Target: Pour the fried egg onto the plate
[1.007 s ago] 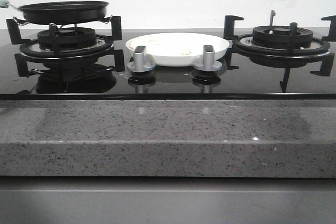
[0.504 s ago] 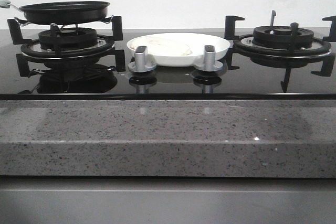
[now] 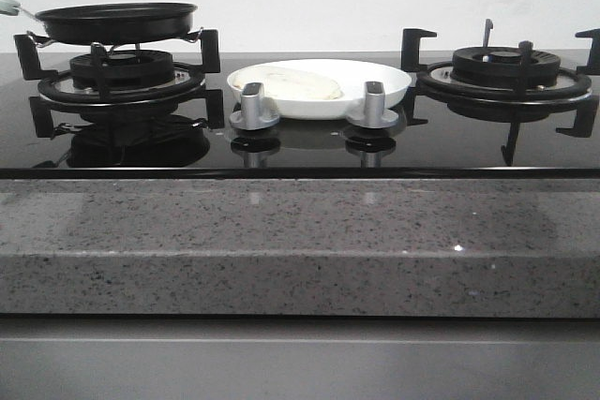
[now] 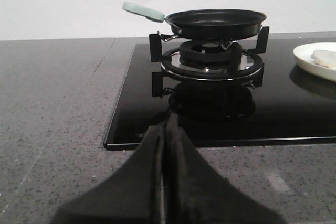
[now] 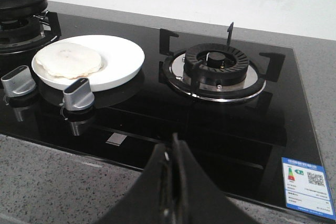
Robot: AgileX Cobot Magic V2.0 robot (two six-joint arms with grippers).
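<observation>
The fried egg lies flat on the left half of the white plate, which sits on the black glass hob between the two burners. In the right wrist view the fried egg is a pale oval on the plate. The plate's edge also shows in the left wrist view. My left gripper is shut and empty over the stone counter, in front of the left burner. My right gripper is shut and empty, near the hob's front edge. Neither gripper shows in the front view.
A black frying pan with a pale green handle rests level on the left burner. Two silver knobs stand just in front of the plate. The right burner is bare. A speckled grey counter fronts the hob.
The whole front view has slid a few pixels to the right. The egg's outline on the plate reads more clearly now. The pan has stayed on its burner.
</observation>
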